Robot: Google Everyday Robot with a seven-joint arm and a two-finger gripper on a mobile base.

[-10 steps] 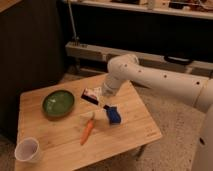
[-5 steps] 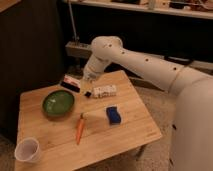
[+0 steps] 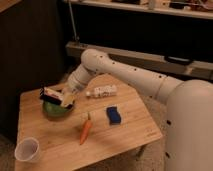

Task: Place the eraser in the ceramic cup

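pincer (image 3: 54, 96) hangs well above the green bowl (image 3: 52, 111) at the desk's (image 3: 127, 136) back-left, clamped on the eraser (image 3: 48, 93); bare desk runs from the bowl forward to the ceramic cup (image 3: 27, 150) at the front-left corner, open lane; cup mouth faces up, uncovered; carrot (image 3: 86, 130) lies right of that lane; blue block (image 3: 113, 115) and white bottle (image 3: 102, 92) further right, well apart from the cup; arm (image 3: 125, 74) spans above the bottle side.

Dark eraser (image 3: 49, 93) gripped in end effector (image 3: 61, 98) mid-left of frame; whitish ceramic cup (image 3: 27, 149) upright on surface (image 3: 131, 131), lower left.
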